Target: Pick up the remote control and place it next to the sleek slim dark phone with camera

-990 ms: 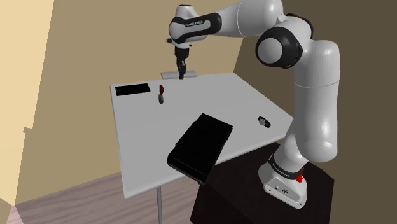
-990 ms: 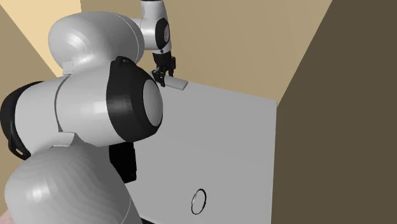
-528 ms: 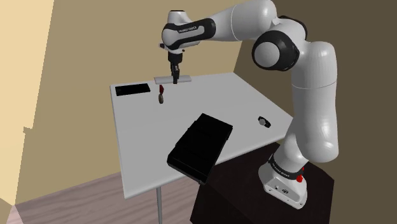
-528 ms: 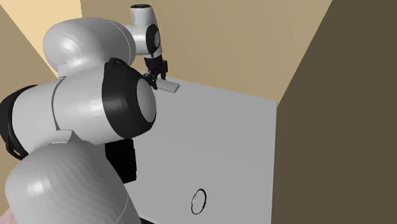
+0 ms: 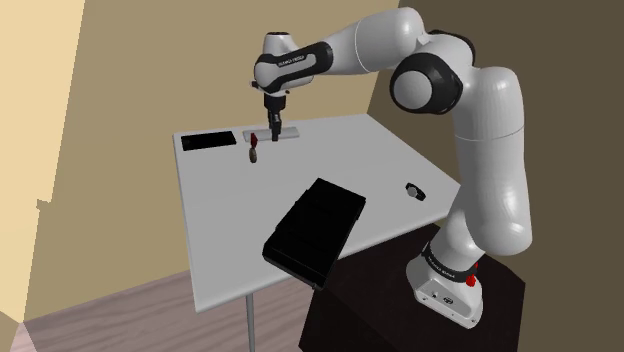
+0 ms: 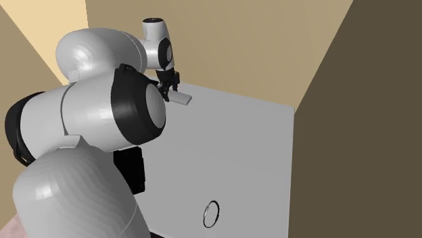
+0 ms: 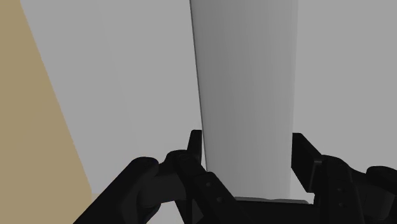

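Pincer tight around the pale grey remote (dark phone close by), far edge of the bench

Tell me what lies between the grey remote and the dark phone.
In the shoulder view, a small dark red thing sits at that gap, just in front of the remote; otherwise bare table up to the phone.

Plain home room: tan walls, wood-plank floor, white table.
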Controlling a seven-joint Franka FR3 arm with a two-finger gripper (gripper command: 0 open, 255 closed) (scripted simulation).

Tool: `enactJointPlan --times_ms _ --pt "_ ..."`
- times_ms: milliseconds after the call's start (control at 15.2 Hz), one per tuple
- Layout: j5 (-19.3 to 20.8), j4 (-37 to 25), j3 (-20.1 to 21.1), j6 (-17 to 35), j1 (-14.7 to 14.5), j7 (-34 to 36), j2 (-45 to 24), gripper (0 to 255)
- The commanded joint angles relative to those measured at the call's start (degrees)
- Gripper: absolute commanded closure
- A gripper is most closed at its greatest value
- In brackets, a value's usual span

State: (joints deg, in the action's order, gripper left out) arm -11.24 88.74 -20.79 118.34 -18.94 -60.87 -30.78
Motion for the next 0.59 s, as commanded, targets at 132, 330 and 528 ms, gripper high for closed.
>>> enactJointPlan --times_ms 132,330,528 --pt "-0.37 1.08 0.24 1.94 0.01 -0.16 -0.86 255" --pt "-0.38 1.07 0.24 1.94 0.02 -0.17 -0.86 255" --pt "-0.38 1.07 0.24 1.94 0.02 -0.17 -0.86 255"
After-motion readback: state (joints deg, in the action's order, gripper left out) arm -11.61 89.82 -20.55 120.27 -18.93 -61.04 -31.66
